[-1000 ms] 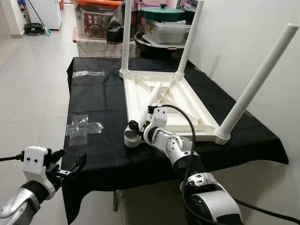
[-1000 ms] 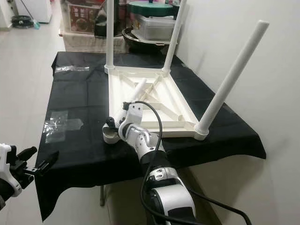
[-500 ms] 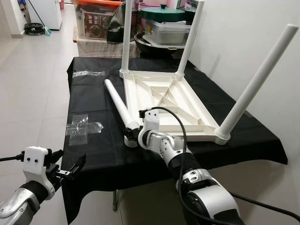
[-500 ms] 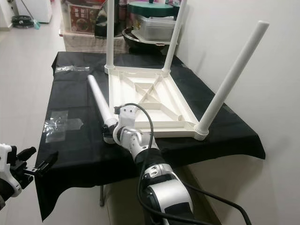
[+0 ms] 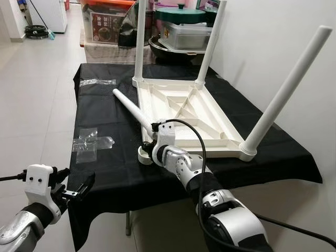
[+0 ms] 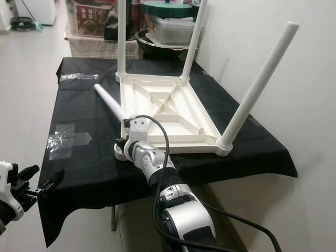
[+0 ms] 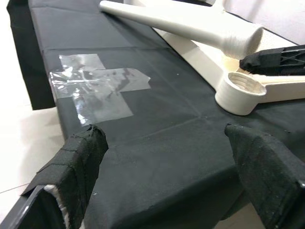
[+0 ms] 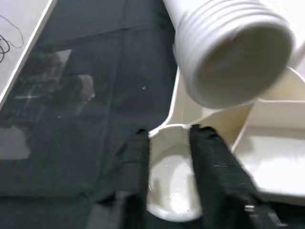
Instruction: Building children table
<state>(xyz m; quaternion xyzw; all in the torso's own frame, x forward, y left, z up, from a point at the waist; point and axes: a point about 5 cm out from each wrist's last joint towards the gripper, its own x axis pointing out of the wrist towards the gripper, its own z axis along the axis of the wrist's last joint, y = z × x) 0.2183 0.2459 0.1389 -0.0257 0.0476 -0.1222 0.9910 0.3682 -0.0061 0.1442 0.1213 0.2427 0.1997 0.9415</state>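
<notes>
Right wrist view: the right gripper (image 8: 169, 157) is seen with its two black fingers (image 8: 214, 162) narrowly parted over the empty corner socket (image 8: 169, 191) of the upturned white table top (image 5: 184, 107); whether anything is gripped cannot be told. A loose table leg (image 5: 134, 110) is slanted just above that socket, threaded end down. The top is laid on a black cloth (image 5: 100, 110). The left gripper (image 5: 73, 191) is held wide open, empty, off the table's near edge.

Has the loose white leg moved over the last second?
Yes. The loose leg swung off the upturned tabletop and now points left over the black cloth, threaded end near the corner socket.
</notes>
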